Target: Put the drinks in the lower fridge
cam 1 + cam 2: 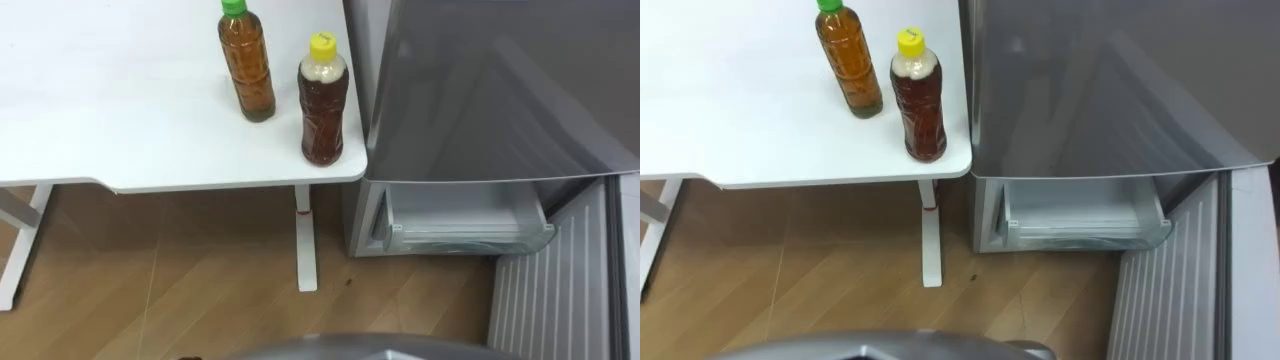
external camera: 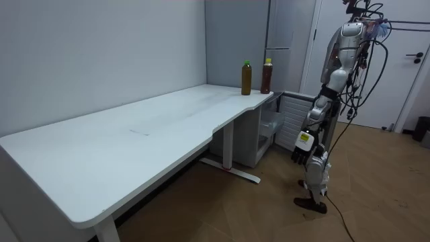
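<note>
White table (image 1: 120, 100) corner holds green-capped bottle (image 1: 247, 70), yellow-capped bottle (image 1: 323, 105) nearest the edge.

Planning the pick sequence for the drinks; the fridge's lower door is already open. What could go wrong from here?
1. The yellow-capped bottle stands near the white table's corner edge; a clumsy reach could knock it off.
2. The green-capped bottle stands close beside it; grasping one may tip the other.
3. The fridge's white drawer sits near the floor, with the open door beside it; bending down could bump that door.
</note>
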Controlling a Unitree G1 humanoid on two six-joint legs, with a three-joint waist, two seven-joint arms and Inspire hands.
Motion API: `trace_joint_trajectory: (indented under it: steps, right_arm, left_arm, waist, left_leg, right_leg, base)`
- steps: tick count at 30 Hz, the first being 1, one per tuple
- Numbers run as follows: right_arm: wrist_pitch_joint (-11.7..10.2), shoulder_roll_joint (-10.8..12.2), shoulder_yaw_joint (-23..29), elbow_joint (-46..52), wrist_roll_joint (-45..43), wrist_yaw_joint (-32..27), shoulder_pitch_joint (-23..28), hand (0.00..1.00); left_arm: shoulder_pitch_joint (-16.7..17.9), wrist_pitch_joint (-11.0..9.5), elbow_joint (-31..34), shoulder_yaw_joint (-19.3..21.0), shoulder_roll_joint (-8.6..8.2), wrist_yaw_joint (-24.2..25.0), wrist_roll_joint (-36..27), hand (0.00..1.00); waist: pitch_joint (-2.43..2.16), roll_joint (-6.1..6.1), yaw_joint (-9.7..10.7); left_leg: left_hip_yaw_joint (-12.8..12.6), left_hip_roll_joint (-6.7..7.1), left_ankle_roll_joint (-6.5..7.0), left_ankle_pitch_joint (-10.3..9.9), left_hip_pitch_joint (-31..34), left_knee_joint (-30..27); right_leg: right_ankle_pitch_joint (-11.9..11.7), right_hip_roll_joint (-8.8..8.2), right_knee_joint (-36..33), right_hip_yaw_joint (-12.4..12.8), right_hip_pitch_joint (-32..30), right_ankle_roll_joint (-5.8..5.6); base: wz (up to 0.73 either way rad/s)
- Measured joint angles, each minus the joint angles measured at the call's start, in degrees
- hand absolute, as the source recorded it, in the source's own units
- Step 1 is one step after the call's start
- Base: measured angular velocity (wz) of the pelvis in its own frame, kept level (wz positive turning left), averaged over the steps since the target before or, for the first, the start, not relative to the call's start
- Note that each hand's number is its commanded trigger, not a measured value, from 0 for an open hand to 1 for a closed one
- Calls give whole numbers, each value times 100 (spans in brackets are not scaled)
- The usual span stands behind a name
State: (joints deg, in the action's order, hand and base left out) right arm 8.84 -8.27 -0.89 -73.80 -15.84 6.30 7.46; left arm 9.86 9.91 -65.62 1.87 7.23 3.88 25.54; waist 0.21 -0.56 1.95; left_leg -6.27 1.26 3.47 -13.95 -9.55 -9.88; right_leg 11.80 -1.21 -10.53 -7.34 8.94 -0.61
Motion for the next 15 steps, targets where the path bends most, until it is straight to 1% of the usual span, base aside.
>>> trace_joint_trajectory:
  steps: [8,11,15]
  right_arm:
    - [0,-1,-4,2,-56,-5,-3,0]
    - [0,0,7,-33,-55,-6,-16,0]
    - [3,1,3,-193,-45,-47,-55,0]
  left_arm:
    - [16,3,-27,20,1,0,-31,0]
    - [0,5,-120,40,0,-58,-125,0]
    - [1,4,-129,237,0,-171,-201,0]
  waist:
    - [-9,-22,-18]
    - [-6,-32,-25]
    - [-8,-58,-64]
  left_leg:
    - [5,1,-3,2,12,9]
    - [19,-1,-4,2,8,19]
    - [18,-2,-5,1,11,19]
  right_leg:
    - [6,12,80,3,7,1]
    - [6,13,74,-1,11,2]
    - [5,14,66,11,14,4]
  base:
    - [0]
    - [0]
    - [0]
